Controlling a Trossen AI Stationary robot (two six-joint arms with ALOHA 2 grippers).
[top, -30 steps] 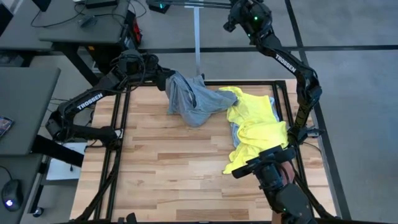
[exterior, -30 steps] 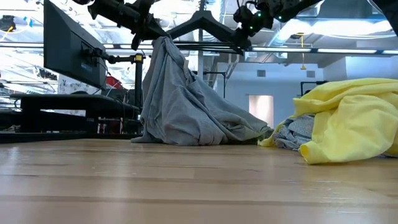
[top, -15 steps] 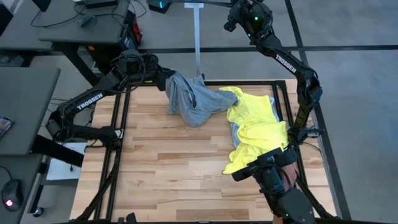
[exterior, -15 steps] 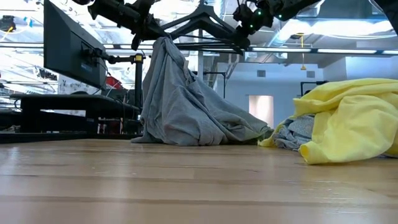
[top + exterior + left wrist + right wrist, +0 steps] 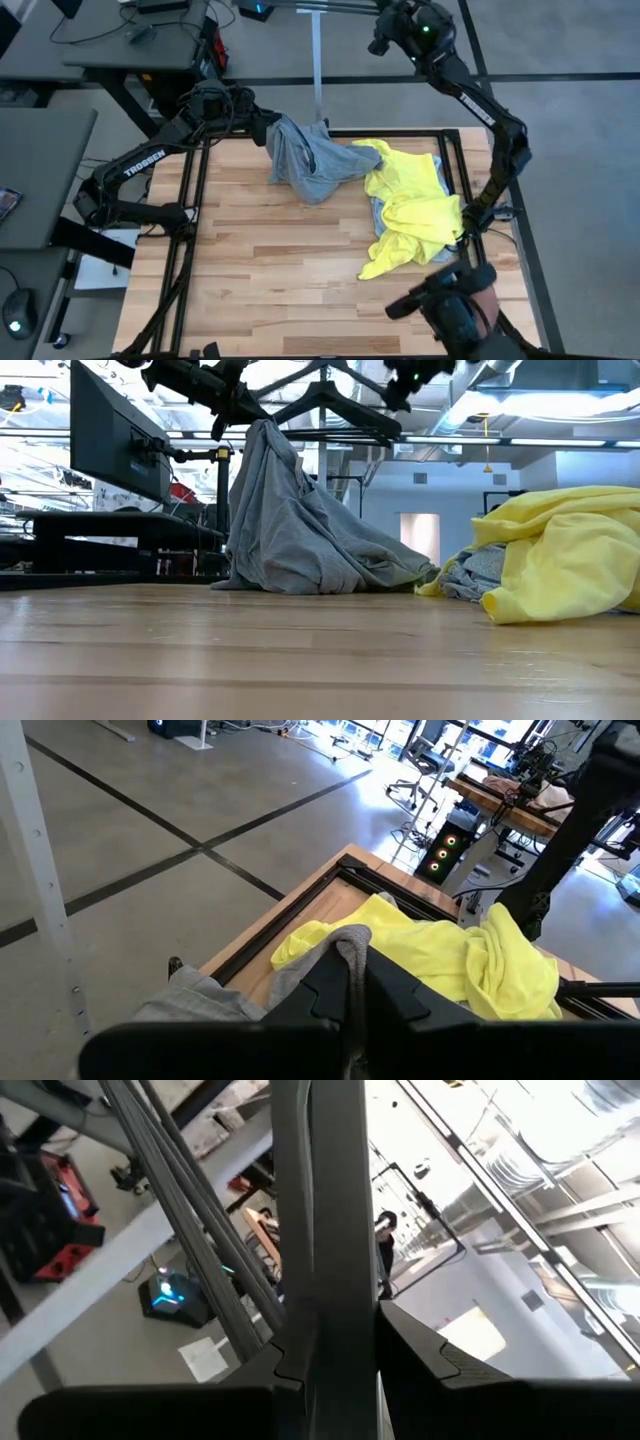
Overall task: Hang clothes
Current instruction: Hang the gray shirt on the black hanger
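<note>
Broadly, the pale wooden plank table [image 5: 280, 270] in its black metal frame fills the high view, its near edge cut off at the bottom. On its far right lies the bright neon-yellow fabric T-shirt [image 5: 412, 205], crumpled in a heap; a pale grey-blue garment [image 5: 478, 575] pokes out from under it, mostly covered, so its kind cannot be made out. The soft grey T-shirt [image 5: 310, 160] sits at the far middle of the table, one end lifted off the wood into a peak, the rest trailing down to touch the yellow one.

The left gripper [image 5: 262, 130] is at that peak, beyond the table's far left edge, its fingers [image 5: 325, 992] pinched tight together on a fold of the grey cloth; the left wrist view shows the fold squeezed between them, with the grip point itself hidden by the fingers.

The right gripper [image 5: 385, 35] is raised well past the far edge of the table, beside a thin black triangular hanger [image 5: 325, 400] that shows against the ceiling in the low view. In its wrist view the fingers [image 5: 420, 1350] stand narrowly apart around a grey upright bar [image 5: 322, 1230]; whether they press it cannot be told. The gripper is cut off at the top of the low view.
</note>
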